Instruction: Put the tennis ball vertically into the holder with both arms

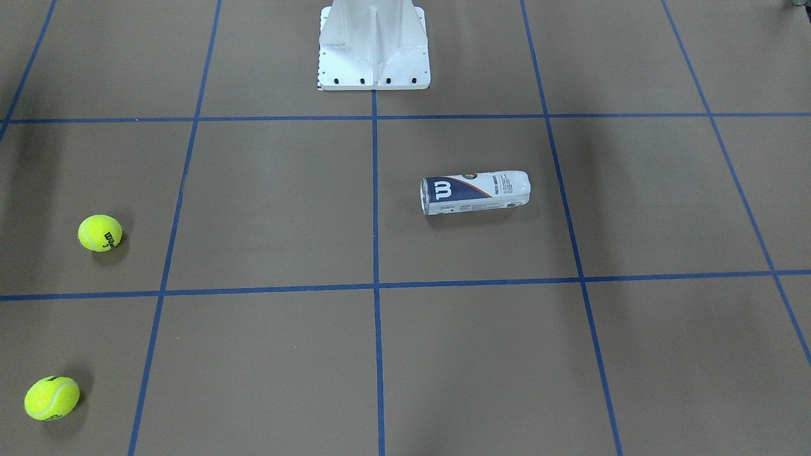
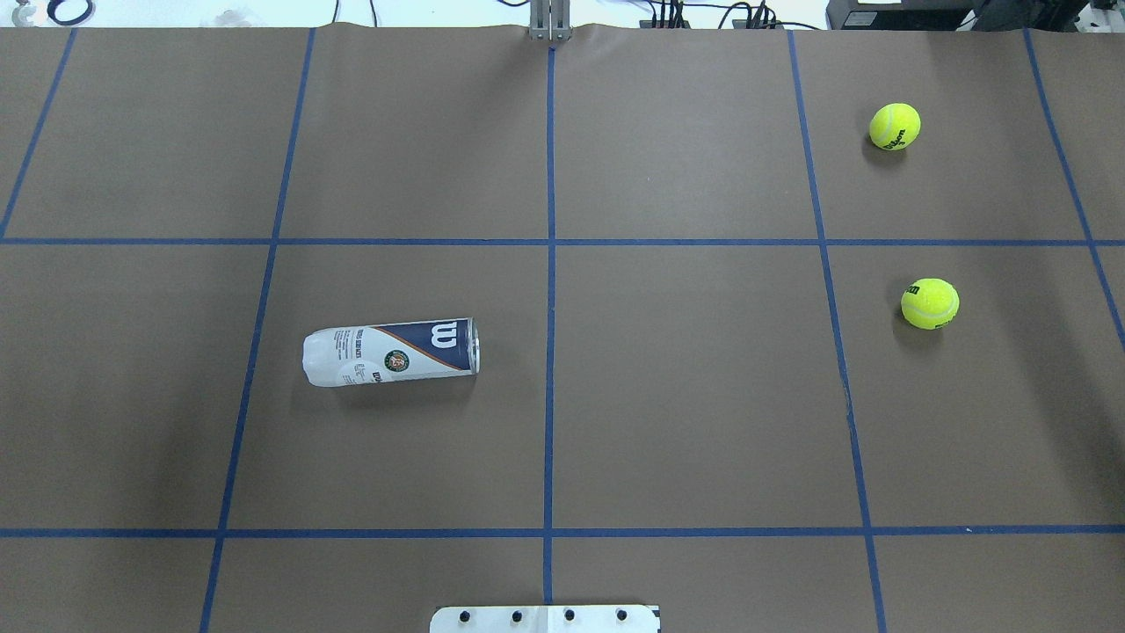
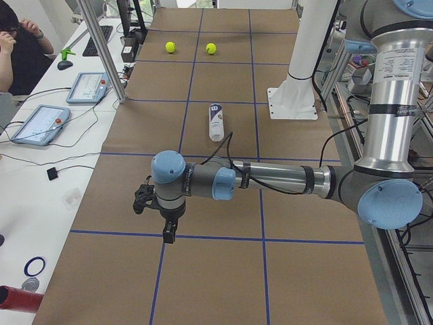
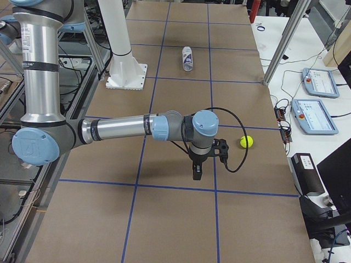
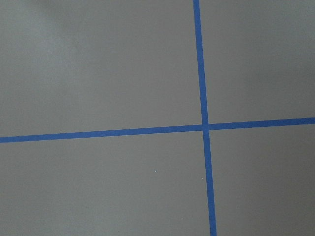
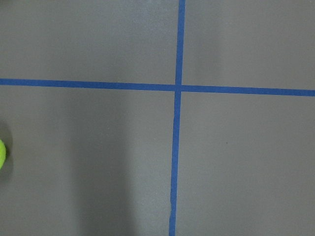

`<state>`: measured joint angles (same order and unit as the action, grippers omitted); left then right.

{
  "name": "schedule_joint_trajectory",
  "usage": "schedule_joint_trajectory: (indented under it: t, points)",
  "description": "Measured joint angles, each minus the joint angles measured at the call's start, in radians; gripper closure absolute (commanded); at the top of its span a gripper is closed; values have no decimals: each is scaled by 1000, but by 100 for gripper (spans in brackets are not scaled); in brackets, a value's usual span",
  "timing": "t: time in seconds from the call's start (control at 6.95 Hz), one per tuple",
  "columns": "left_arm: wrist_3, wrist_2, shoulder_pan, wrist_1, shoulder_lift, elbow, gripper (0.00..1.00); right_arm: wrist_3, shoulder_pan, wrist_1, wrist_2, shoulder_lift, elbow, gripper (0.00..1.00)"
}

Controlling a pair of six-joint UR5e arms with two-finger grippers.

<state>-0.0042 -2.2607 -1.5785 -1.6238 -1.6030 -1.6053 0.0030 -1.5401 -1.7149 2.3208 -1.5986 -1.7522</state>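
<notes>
The white metal pedestal base (image 2: 545, 618) stands at the robot's edge of the brown paper-covered table (image 2: 703, 422), on the centre line of the blue tape grid (image 2: 551, 352). The holder (image 2: 391, 352), a clear plastic cylindrical can with a navy and white label, lies on its side ahead of the pedestal and to its left. It lies lengthwise across the table, its logo end just beside the centre line. Two yellow-green felt tennis balls lie well to the pedestal's right. The nearer ball (image 2: 930, 303) is about level with the holder. The farther ball (image 2: 895, 126) lies beyond it, a cross line between them. The silver-grey tubular left arm (image 3: 270, 177) reaches out left of the pedestal, past the holder, and the matching right arm (image 4: 120, 127) reaches out to its right.
</notes>
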Motion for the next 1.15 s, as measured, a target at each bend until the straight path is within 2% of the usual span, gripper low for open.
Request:
schedule_joint_trajectory:
  t: [0.72, 1.15]
  points:
    - [5, -7, 0, -6, -9, -10, 0, 3, 0, -1, 0, 0, 1, 1]
    - [5, -5, 76, -151, -62, -93, 0, 5, 1, 0, 0, 2, 1, 1]
